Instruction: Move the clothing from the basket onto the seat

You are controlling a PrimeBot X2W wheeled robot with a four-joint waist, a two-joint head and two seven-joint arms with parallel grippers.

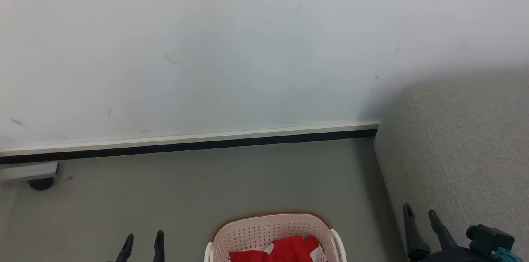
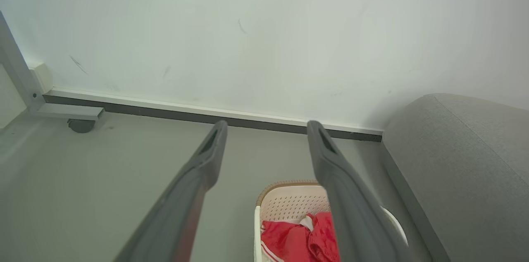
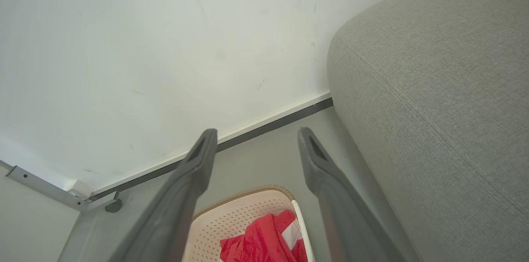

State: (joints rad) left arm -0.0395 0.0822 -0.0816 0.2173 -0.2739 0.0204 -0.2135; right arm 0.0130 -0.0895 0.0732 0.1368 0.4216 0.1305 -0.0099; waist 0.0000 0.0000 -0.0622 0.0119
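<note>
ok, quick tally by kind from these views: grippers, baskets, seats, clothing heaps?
grippers: 2 (left gripper, right gripper)
basket: 1
seat: 1
red clothing heap: 1, garment count unclear
total: 5

A plain grey-green floor (image 1: 248, 179) takes up the lower half of the head view and ends at a white-and-black skirting strip (image 1: 186, 141) along the wall (image 1: 248, 47). At bottom centre the basket (image 1: 264, 231) stands on it, cut off by the frame's lower edge, with red clothing (image 1: 289, 251) lying inside. The grey seat (image 1: 467, 142) rests on the floor at the right, near the basket but apart from it. At far left a pale metal bar (image 1: 29, 170) sits on what looks like a dark caster (image 1: 41, 184).
</note>
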